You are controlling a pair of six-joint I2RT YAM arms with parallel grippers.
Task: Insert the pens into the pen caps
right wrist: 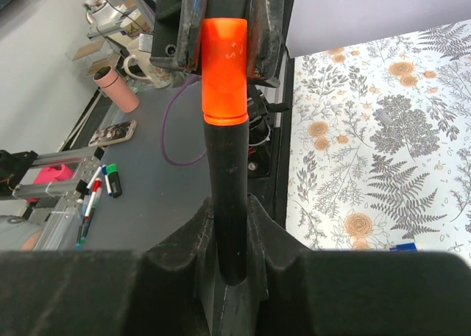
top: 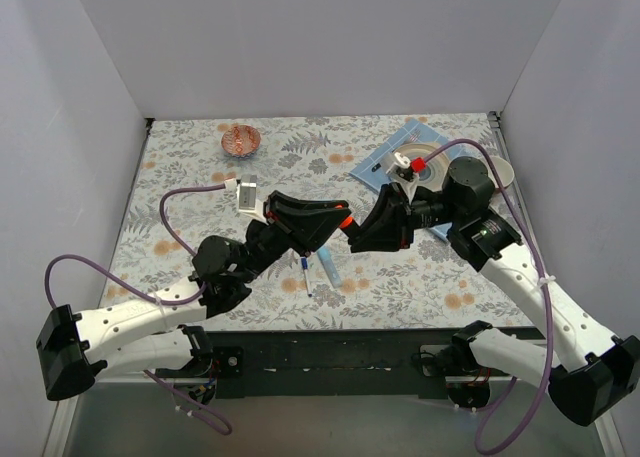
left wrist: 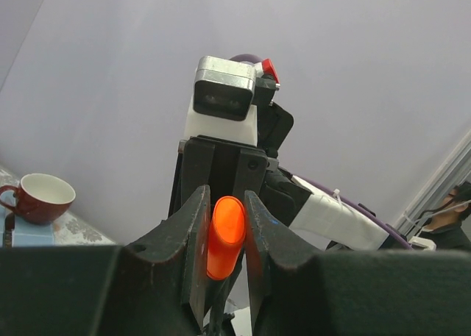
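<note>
In the top view, the left gripper and the right gripper are brought tip to tip above the middle of the table, and a spot of orange is seen between them. Below them, a light-blue marker and a thin white pen are lying near each other on the table. The pen looks to have a cap on, but whether the light-blue marker has one cannot be made out in this view, so how much of the task is left cannot be told.

In the left wrist view, the orange cap is clamped between the two fingers of the left gripper. The jaws are closed down to the width of the cap and touch it on both sides.

In the right wrist view, the black marker is gripped by the right gripper, with the jaws narrow and pressed on its body. The orange cap is seen sitting over the far end of the marker, both in one line — this pair is judged to be joined or nearly joined. Whether the cap is pushed fully home cannot be told. The release of this pair is not yet done.
</note>
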